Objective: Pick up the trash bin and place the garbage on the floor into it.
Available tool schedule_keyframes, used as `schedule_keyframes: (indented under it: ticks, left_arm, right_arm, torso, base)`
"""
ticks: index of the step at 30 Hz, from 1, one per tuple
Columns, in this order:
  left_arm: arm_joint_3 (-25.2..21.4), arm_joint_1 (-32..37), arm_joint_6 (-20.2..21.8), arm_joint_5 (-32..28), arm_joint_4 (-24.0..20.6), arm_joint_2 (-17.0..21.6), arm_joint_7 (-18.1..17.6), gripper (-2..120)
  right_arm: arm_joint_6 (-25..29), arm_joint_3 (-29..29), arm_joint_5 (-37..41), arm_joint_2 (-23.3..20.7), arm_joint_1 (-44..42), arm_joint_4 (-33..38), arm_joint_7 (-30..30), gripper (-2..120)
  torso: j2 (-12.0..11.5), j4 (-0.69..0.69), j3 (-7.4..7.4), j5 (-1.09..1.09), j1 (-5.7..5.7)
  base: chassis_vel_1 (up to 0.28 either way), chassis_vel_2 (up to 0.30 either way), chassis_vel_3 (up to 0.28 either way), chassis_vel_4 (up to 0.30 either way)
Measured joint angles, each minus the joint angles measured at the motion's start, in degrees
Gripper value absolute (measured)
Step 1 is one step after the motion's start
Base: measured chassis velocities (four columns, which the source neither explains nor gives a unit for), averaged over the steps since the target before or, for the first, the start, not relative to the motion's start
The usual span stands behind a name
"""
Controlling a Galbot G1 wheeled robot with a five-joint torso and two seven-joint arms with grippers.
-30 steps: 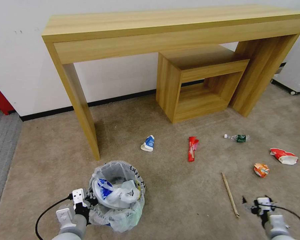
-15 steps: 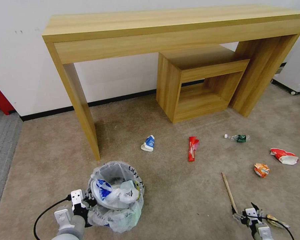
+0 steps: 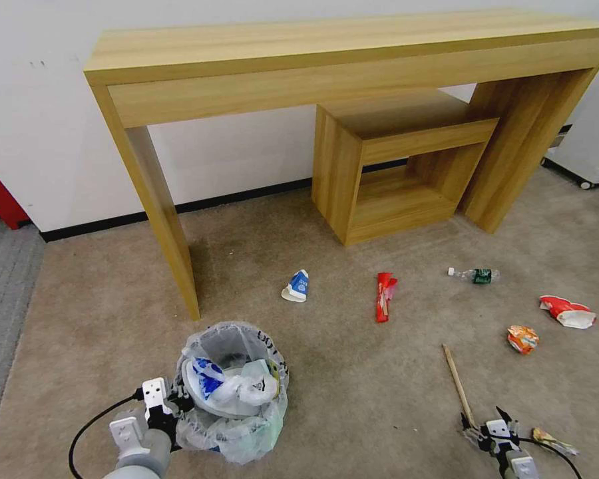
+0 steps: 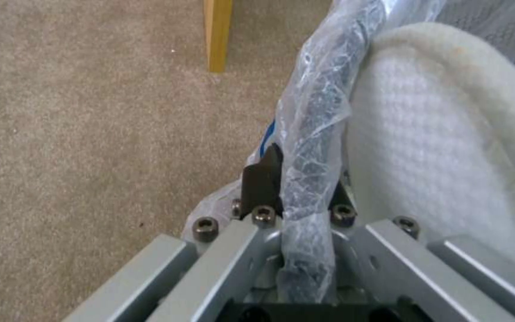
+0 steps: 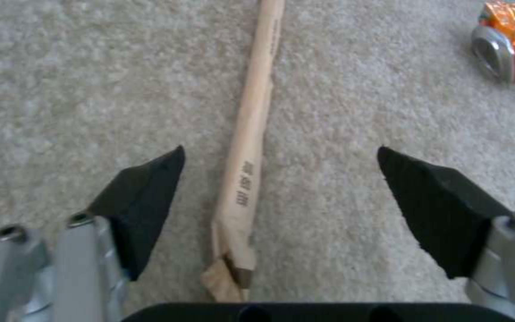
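Note:
The trash bin [image 3: 233, 392], lined with a crinkly clear bag, stands on the beige floor [image 3: 353, 392] at the lower left and holds white and blue litter. My left gripper [image 3: 172, 407] is shut on its bagged rim [image 4: 311, 134]; a white slipper [image 4: 442, 134] lies inside against it. My right gripper [image 3: 487, 427] is low over the carpet and open, its fingers [image 5: 144, 192] straddling the near end of the rolled brown paper tube. Other garbage lies around: a blue-white carton [image 3: 297, 285], red wrapper [image 3: 384, 295], bottle [image 3: 476, 275], red-white wrapper [image 3: 567, 311] and orange can [image 3: 522, 338] [image 5: 505, 44].
A long wooden table [image 3: 339, 46] stands against the wall, its left leg [image 3: 170, 253] just beyond the bin, with a smaller wooden stool [image 3: 393, 166] under it. Grey ribbed carpet [image 3: 3, 299] lies at the far left. A small wrapper [image 3: 551, 439] lies beside my right gripper.
My right gripper has dropped toward the floor and shifted left, ending astride the paper tube's near end. The left gripper and bin have barely moved.

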Motion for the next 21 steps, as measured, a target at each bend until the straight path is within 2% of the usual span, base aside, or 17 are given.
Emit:
schedule_keyframes:
  ticks: [5, 9, 15, 17, 21]
  left_arm:
    - [0.0, 0.1, -0.1, 0.0, -0.1, 0.0, 0.0, 0]
    - [0.0, 0.2, -0.2, -0.1, -0.2, 0.0, 0.0, 0]
    - [0.1, 0.3, -0.3, -0.1, -0.3, 0.0, 0.0, 0]
    - [0.1, 0.3, -0.4, -0.2, -0.3, 0.0, 0.0, 0]
    - [0.1, 0.5, -0.4, -0.2, -0.3, 0.0, 0.0, 0]
  right_arm:
    - [0.5, -0.3, -0.7, 0.5, 0.4, -0.8, 0.0, 77]
    - [1.2, -0.5, -2.0, 1.1, 0.8, -1.8, 0.1, 62]
    - [1.8, -0.5, -2.9, 1.6, 0.9, -2.4, 0.2, 52]
    - [2.4, -0.6, -3.6, 1.9, 1.2, -3.1, 0.2, 44]
    - [2.8, -0.6, -4.1, 2.3, 1.3, -3.6, 0.1, 37]
  torso:
    - [0.0, 0.0, 0.0, 0.0, 0.0]
    - [0.0, 0.0, 0.0, 0.0, 0.0]
    - [0.0, 0.0, 0.0, -0.01, 0.0]
    - [0.0, 0.0, 0.0, 0.0, 0.0]
    - [0.0, 0.0, 0.0, 0.0, 0.0]
  base:
    - [0.0, 0.0, 0.0, 0.0]
    - [0.0, 0.0, 0.0, 0.0]
    - [0.0, 0.0, 0.0, 0.0]
    - [0.0, 0.0, 0.0, 0.0]
    - [0.0, 0.0, 0.0, 0.0]
